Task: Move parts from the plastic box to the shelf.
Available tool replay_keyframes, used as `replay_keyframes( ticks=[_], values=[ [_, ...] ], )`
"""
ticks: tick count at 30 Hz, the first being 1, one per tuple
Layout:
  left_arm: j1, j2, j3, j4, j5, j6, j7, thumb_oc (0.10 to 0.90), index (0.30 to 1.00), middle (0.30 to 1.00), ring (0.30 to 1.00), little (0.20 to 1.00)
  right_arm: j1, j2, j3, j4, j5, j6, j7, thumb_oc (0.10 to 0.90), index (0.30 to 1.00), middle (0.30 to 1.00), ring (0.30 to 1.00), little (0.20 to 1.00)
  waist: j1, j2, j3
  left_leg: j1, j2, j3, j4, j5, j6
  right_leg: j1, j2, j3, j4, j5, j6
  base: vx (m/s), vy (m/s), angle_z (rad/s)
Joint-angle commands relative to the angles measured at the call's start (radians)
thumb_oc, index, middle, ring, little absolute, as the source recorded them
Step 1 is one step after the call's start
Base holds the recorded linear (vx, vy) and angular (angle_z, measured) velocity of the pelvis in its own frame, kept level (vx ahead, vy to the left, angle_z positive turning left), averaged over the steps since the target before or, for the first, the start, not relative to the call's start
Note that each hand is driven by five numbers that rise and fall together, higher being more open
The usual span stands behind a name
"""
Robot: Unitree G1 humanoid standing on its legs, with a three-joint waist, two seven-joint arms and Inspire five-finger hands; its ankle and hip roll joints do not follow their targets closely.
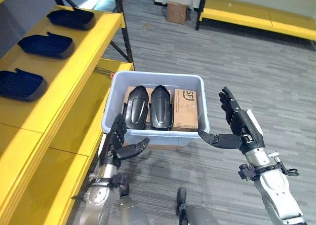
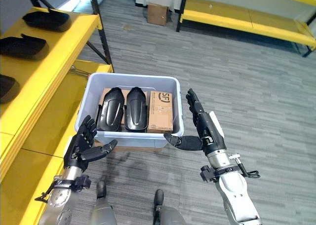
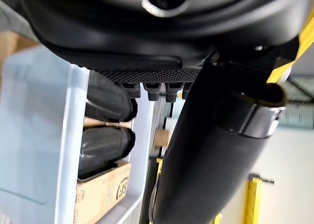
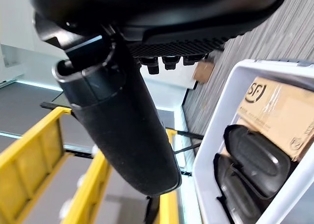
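Observation:
A pale blue plastic box [image 1: 153, 79] stands on a brown cardboard box in front of me. Inside lie two glossy black moulded parts [image 1: 149, 107] side by side, next to a brown cardboard carton [image 1: 184, 109]. My left hand [image 1: 118, 141] hovers open at the box's near left corner, fingers straight, thumb pointing under the front wall. My right hand [image 1: 237, 124] is open just off the box's near right corner, its thumb reaching towards that corner. Neither hand holds anything. The yellow shelf [image 1: 74, 69] on my left carries three dark blue parts [image 1: 47, 45].
A lower yellow shelf level [image 1: 74, 136] sits beside the box's left wall. A black shelf post [image 1: 123, 35] stands behind the box. A small cardboard box [image 1: 177, 12] and another yellow rack [image 1: 256, 15] are at the far side of the floor.

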Motion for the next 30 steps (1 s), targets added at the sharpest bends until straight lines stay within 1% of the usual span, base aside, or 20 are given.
replay_keyframes(
  ticks=[1,3,4,5,6,7,10,11,12,13,14,16,17,19,21,25,26,27,29,30],
  values=[
    [-0.040,0.047,0.074,-0.146,-0.007,-0.112,0.017,0.900,1.000,1.000,1.000,1.000,-0.060,0.002,-0.027,-0.107,-0.030,-0.120,-0.020,0.900,1.000,1.000,1.000,1.000,0.002,-0.046,-0.056,-0.045,-0.003,0.026,0.072,0.096,-0.020,0.125,-0.124,-0.016,0.061,-0.124,0.086,0.13,0.271,-0.79],
    [-0.036,0.058,0.082,-0.148,-0.010,-0.115,0.026,0.900,1.000,1.000,1.000,1.000,-0.049,0.003,-0.025,-0.106,-0.071,-0.107,-0.024,0.900,1.000,1.000,1.000,1.000,-0.001,-0.061,-0.064,-0.041,-0.028,0.069,0.108,0.048,-0.008,0.144,-0.173,0.003,0.009,-0.088,0.116,0.15,0.321,-0.51],
    [-0.036,0.059,0.082,-0.148,-0.010,-0.115,0.027,0.900,1.000,1.000,1.000,1.000,-0.049,0.004,-0.025,-0.107,-0.071,-0.107,-0.024,0.900,1.000,1.000,1.000,1.000,0.001,-0.063,-0.065,-0.041,-0.030,0.072,0.111,0.045,-0.006,0.144,-0.176,0.005,0.006,-0.086,0.118,0.08,0.275,-0.21],
    [-0.040,0.066,0.089,-0.149,-0.011,-0.118,0.037,0.900,1.000,1.000,1.000,1.000,-0.050,0.002,-0.024,-0.110,-0.101,-0.099,-0.029,0.900,1.000,1.000,1.000,1.000,0.000,-0.076,-0.064,-0.048,-0.043,0.095,0.134,0.017,0.001,0.138,-0.206,0.019,-0.014,-0.062,0.135,0.06,0.244,-0.16],
    [-0.040,0.070,0.094,-0.149,-0.008,-0.119,0.042,0.900,1.000,1.000,1.000,1.000,-0.052,0.002,-0.025,-0.111,-0.112,-0.097,-0.033,0.900,1.000,1.000,1.000,1.000,0.003,-0.083,-0.064,-0.054,-0.048,0.110,0.150,0.002,0.006,0.133,-0.221,0.023,-0.023,-0.050,0.145,0.06,0.279,-0.26],
    [-0.037,0.071,0.097,-0.151,-0.008,-0.120,0.042,0.900,1.000,1.000,1.000,1.000,-0.049,0.003,-0.028,-0.113,-0.116,-0.095,-0.031,0.900,1.000,1.000,1.000,1.000,0.005,-0.090,-0.063,-0.062,-0.052,0.122,0.164,-0.007,0.009,0.127,-0.231,0.023,-0.029,-0.043,0.150,0.02,0.121,-0.23],
    [-0.035,0.074,0.099,-0.154,-0.007,-0.121,0.047,0.900,1.000,1.000,1.000,1.000,-0.048,-0.001,-0.033,-0.116,-0.133,-0.094,-0.037,0.900,1.000,1.000,1.000,1.000,0.006,-0.097,-0.064,-0.075,-0.056,0.125,0.177,-0.015,0.012,0.123,-0.239,0.022,-0.033,-0.037,0.154,0.03,0.082,-0.10],
    [-0.042,0.079,0.106,-0.155,-0.001,-0.123,0.056,0.900,1.000,1.000,1.000,1.000,-0.051,-0.016,-0.048,-0.128,-0.187,-0.095,-0.056,0.900,1.000,1.000,1.000,1.000,0.009,-0.110,-0.062,-0.104,-0.060,0.121,0.202,-0.028,0.014,0.119,-0.248,0.008,-0.037,-0.030,0.162,0.04,0.072,-0.06],
    [-0.051,0.085,0.112,-0.158,0.001,-0.126,0.069,0.900,1.000,1.000,1.000,1.000,-0.054,-0.032,-0.064,-0.129,-0.236,-0.095,-0.081,0.900,1.000,1.000,1.000,1.000,0.008,-0.119,-0.061,-0.130,-0.062,0.116,0.215,-0.029,0.013,0.116,-0.250,-0.009,-0.044,-0.023,0.165,0.04,0.070,0.01],
    [-0.051,0.085,0.112,-0.158,0.001,-0.126,0.069,0.900,1.000,1.000,1.000,1.000,-0.054,-0.032,-0.064,-0.129,-0.236,-0.095,-0.081,0.900,1.000,1.000,1.000,1.000,0.007,-0.119,-0.061,-0.131,-0.062,0.115,0.216,-0.029,0.013,0.116,-0.250,-0.010,-0.044,-0.023,0.165,0.05,0.020,0.18],
    [-0.054,0.088,0.119,-0.164,0.012,-0.124,0.078,0.900,1.000,1.000,1.000,1.000,-0.063,-0.059,-0.077,-0.139,-0.285,-0.096,-0.092,0.900,1.000,1.000,1.000,1.000,0.011,-0.128,-0.061,-0.150,-0.062,0.107,0.218,-0.027,0.012,0.113,-0.248,-0.024,-0.046,-0.019,0.165,0.05,0.002,0.22],
    [-0.061,0.092,0.122,-0.167,0.016,-0.124,0.087,0.900,1.000,1.000,1.000,1.000,-0.089,-0.082,-0.084,-0.136,-0.321,-0.092,-0.110,0.900,1.000,1.000,1.000,1.000,0.013,-0.136,-0.056,-0.172,-0.060,0.096,0.222,-0.022,0.010,0.108,-0.244,-0.036,-0.048,-0.017,0.164,0.03,-0.034,0.23],
    [-0.072,0.094,0.124,-0.170,0.021,-0.120,0.096,0.900,1.000,1.000,1.000,1.000,-0.123,-0.111,-0.083,-0.132,-0.375,-0.087,-0.134,0.900,1.000,1.000,1.000,1.000,0.020,-0.143,-0.048,-0.190,-0.059,0.086,0.223,-0.018,0.008,0.102,-0.238,-0.047,-0.050,-0.021,0.163,0.01,-0.057,0.18],
    [-0.084,0.094,0.123,-0.178,0.025,-0.118,0.105,0.900,1.000,1.000,1.000,1.000,-0.195,-0.153,-0.060,-0.109,-0.438,-0.077,-0.156,0.900,1.000,1.000,1.000,1.000,0.032,-0.149,-0.035,-0.205,-0.058,0.074,0.214,-0.006,0.004,0.093,-0.227,-0.063,-0.052,-0.024,0.160,0.00,-0.062,0.23],
    [-0.091,0.093,0.123,-0.186,0.027,-0.118,0.111,0.900,1.000,1.000,1.000,1.000,-0.250,-0.176,-0.035,-0.092,-0.473,-0.070,-0.163,0.900,1.000,1.000,1.000,1.000,0.043,-0.152,-0.024,-0.216,-0.056,0.066,0.207,0.003,0.002,0.087,-0.222,-0.071,-0.052,-0.025,0.159,-0.01,-0.031,0.07],
    [-0.105,0.091,0.122,-0.199,0.028,-0.120,0.117,0.900,1.000,1.000,1.000,1.000,-0.313,-0.185,0.001,-0.061,-0.479,-0.069,-0.174,0.900,1.000,1.000,1.000,1.000,0.051,-0.153,-0.010,-0.225,-0.056,0.058,0.200,0.012,-0.001,0.083,-0.216,-0.080,-0.053,-0.027,0.156,-0.01,-0.029,0.10],
    [-0.118,0.093,0.123,-0.224,0.029,-0.124,0.121,0.900,1.000,1.000,1.000,1.000,-0.373,-0.194,0.039,-0.046,-0.505,-0.059,-0.177,0.900,1.000,1.000,1.000,1.000,0.064,-0.155,0.004,-0.234,-0.055,0.052,0.197,0.017,-0.003,0.080,-0.211,-0.084,-0.056,-0.028,0.154,-0.02,-0.040,0.11],
    [-0.124,0.094,0.127,-0.234,0.031,-0.127,0.128,0.900,1.000,1.000,1.000,1.000,-0.401,-0.192,0.057,-0.035,-0.512,-0.060,-0.183,0.900,1.000,1.000,1.000,1.000,0.069,-0.156,0.012,-0.238,-0.055,0.049,0.196,0.019,-0.003,0.077,-0.209,-0.087,-0.056,-0.028,0.153,-0.02,-0.040,0.03],
    [-0.124,0.093,0.128,-0.234,0.031,-0.127,0.128,0.900,1.000,1.000,1.000,1.000,-0.403,-0.192,0.059,-0.033,-0.512,-0.060,-0.184,0.900,1.000,1.000,1.000,1.000,0.067,-0.156,0.013,-0.238,-0.055,0.048,0.196,0.019,-0.003,0.078,-0.209,-0.088,-0.056,-0.028,0.153,-0.02,-0.020,0.08],
    [-0.166,0.093,0.127,-0.266,0.032,-0.142,0.159,0.900,1.000,1.000,1.000,1.000,-0.506,-0.182,0.127,0.029,-0.537,-0.038,-0.200,0.900,1.000,1.000,1.000,1.000,0.096,-0.155,0.041,-0.253,-0.058,0.039,0.193,0.024,-0.006,0.071,-0.207,-0.099,-0.058,-0.027,0.151,-0.03,-0.028,0.07]
  ],
)
